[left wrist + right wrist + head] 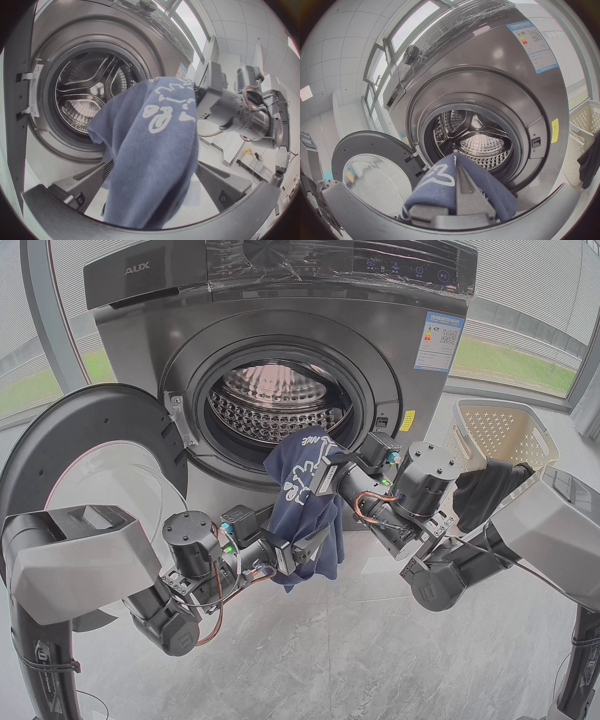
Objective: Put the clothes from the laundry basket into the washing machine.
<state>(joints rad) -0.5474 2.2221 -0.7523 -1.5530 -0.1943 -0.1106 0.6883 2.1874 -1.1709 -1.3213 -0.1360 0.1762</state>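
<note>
Right fingers [468,187] are clamped on the navy shirt [303,502], hanging just outside the mouth of the washing machine [375,321], while left fingers [76,184] stand wide apart around its lower folds, so I judge it should be carried deep into the drum [275,402] before release.

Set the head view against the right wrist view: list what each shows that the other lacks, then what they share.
Head view: the left gripper, low on the navy garment, and the control panel's lit icons. Right wrist view: the tiled ceiling, and a close look at the right gripper shut on that garment. Both: the washing machine with its door swung open, the steel drum, the laundry basket and a black garment hanging over its rim.
</note>
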